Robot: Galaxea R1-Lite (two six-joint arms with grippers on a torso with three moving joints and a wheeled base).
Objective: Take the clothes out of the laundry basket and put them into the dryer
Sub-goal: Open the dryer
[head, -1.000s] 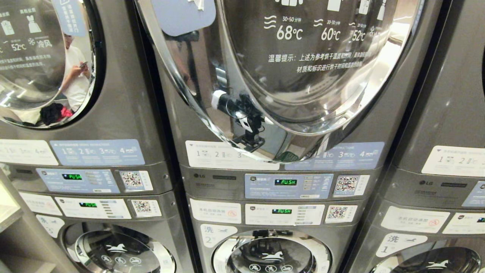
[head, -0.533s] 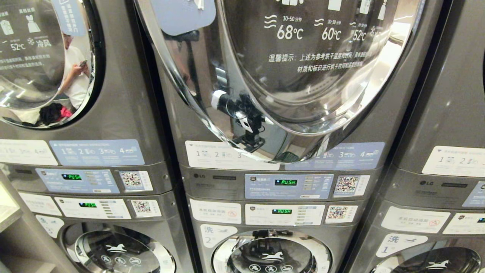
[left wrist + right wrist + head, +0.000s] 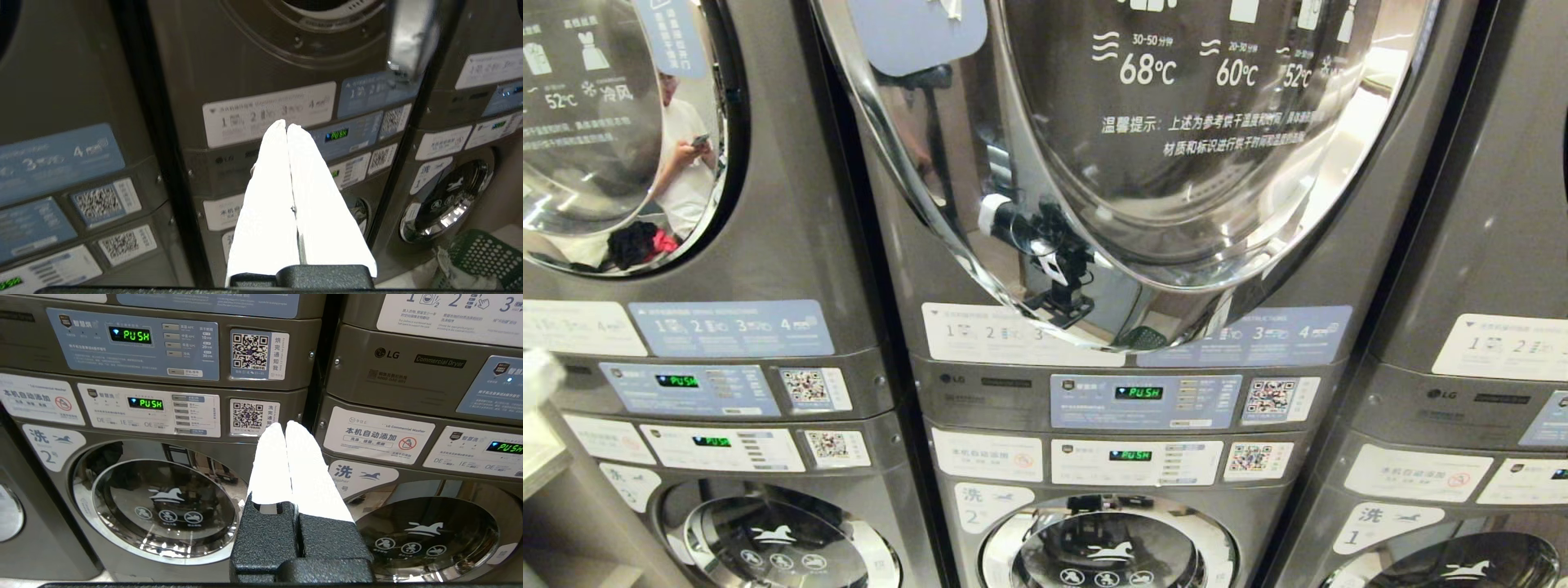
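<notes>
The left claw [image 3: 287, 127], its white fingers pressed together and empty, points at the middle machine's control panels. The green laundry basket [image 3: 478, 255] with its clothes sits on the floor, below and toward the robot's right. The right claw [image 3: 286, 425] is likewise closed.

Laundromat: stacked coin-style washer-dryers [image 3: 1127, 408]

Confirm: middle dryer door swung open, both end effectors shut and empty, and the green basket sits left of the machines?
Not quite. The green basket sits on the floor to the right of the machines, as the left wrist view shows. The rest stands.
</notes>
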